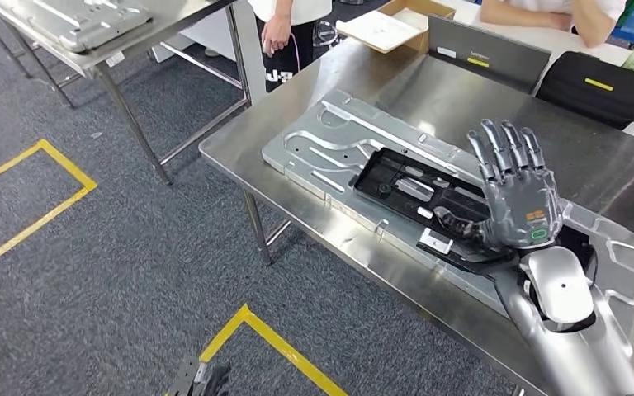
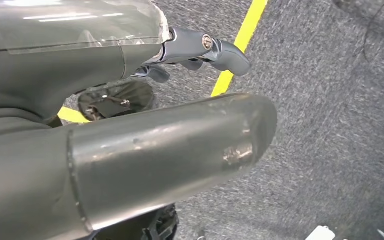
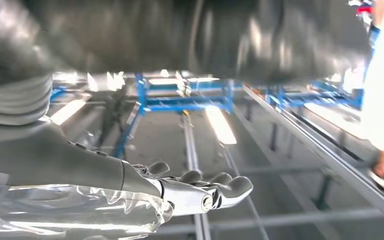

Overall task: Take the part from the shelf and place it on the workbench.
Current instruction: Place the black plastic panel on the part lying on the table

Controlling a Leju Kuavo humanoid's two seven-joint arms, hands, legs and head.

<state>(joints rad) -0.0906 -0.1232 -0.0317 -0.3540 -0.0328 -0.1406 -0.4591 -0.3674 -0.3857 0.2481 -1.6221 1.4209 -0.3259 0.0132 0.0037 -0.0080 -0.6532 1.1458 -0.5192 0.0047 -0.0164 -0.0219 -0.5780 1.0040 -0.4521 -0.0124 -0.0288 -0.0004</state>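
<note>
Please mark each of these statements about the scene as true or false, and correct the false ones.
1. The part lies on the workbench. True.
2. The right hand grips the part. False: its fingers are spread and it holds nothing.
3. The left hand rests on the workbench. False: it hangs low over the carpet.
4. Yellow tape marks the carpet. True.
5. A black case lies at the workbench's far side. True.
</note>
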